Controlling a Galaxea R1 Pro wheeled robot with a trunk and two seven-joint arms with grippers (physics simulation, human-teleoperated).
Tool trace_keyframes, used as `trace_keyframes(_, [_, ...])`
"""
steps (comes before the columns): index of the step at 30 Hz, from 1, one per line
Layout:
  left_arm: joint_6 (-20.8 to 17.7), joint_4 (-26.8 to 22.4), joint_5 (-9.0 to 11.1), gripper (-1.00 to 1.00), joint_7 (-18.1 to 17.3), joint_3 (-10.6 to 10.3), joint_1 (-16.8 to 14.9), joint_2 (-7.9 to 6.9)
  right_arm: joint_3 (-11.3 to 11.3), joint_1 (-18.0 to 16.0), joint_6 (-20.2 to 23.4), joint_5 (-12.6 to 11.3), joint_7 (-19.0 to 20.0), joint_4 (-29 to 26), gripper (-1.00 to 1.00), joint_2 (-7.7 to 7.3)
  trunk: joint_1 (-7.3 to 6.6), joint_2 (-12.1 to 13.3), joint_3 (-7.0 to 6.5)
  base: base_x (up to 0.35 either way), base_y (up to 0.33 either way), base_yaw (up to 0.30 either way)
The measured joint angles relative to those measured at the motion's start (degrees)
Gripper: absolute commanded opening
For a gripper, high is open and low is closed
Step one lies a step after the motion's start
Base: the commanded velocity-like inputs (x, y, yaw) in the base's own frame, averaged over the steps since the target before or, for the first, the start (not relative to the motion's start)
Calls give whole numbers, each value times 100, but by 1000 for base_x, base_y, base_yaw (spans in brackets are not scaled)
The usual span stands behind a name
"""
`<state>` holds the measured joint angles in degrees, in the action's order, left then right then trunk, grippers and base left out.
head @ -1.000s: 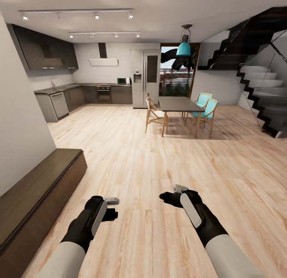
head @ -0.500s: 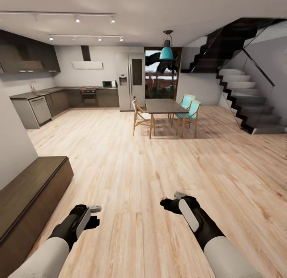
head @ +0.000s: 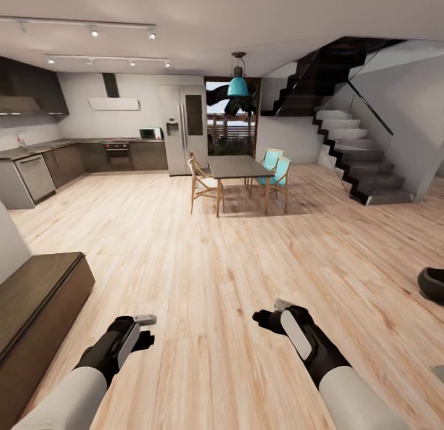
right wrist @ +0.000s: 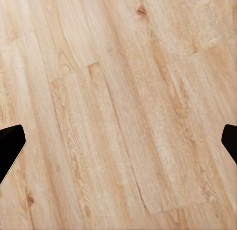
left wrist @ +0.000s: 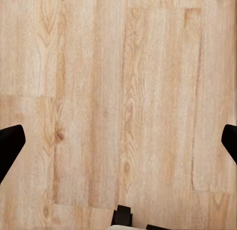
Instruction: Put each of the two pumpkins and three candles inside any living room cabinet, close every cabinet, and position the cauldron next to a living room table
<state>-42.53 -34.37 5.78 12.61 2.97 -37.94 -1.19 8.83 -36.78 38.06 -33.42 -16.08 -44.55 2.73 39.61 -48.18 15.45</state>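
A long low dark-brown cabinet point(head: 37, 297) stands against the wall at the lower left, its front shut. At the right edge of the head view, part of a round black cauldron point(head: 432, 284) sits on the wood floor. My left gripper point(head: 145, 335) hovers over bare floor just right of the cabinet's end. In its wrist view the left gripper point(left wrist: 118, 143) is open, its black fingertips point(left wrist: 10, 146) far apart over planks. My right gripper point(head: 265, 319) hangs over the middle floor, well left of the cauldron, and the right gripper point(right wrist: 118, 141) is open and empty too. The pumpkins and candles are out of view.
A dining table point(head: 237, 167) with wooden and teal chairs stands mid-room ahead. Behind it are a fridge point(head: 183, 129) and kitchen counters point(head: 37, 165). A dark staircase point(head: 364, 165) rises at the right. A pale grey corner point(head: 438, 373) pokes in at the right edge.
The camera has swung right: cabinet and kitchen slid left and the cauldron came into view at the right edge. My left arm dropped lower and leftward in the picture.
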Motion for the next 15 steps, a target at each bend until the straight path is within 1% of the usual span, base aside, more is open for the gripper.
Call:
trace_keyframes(2, [28,0,1,100,0,-2,0,2,0,0,-19,5,9,-14,100,29,0,0,-1,337,55,-5])
trace_keyframes(6, [39,0,-5,100,1,-39,0,14,2,0,-313,-6,14,23,100,3,0,0,-1,335,150,-1])
trace_keyframes(11, [46,0,-5,100,1,-43,0,22,4,0,-344,-15,16,26,100,20,0,0,-1,333,177,0])
trace_keyframes(15, [47,0,-5,100,1,-42,0,23,16,0,-337,-16,19,-5,100,75,0,0,11,320,180,-29])
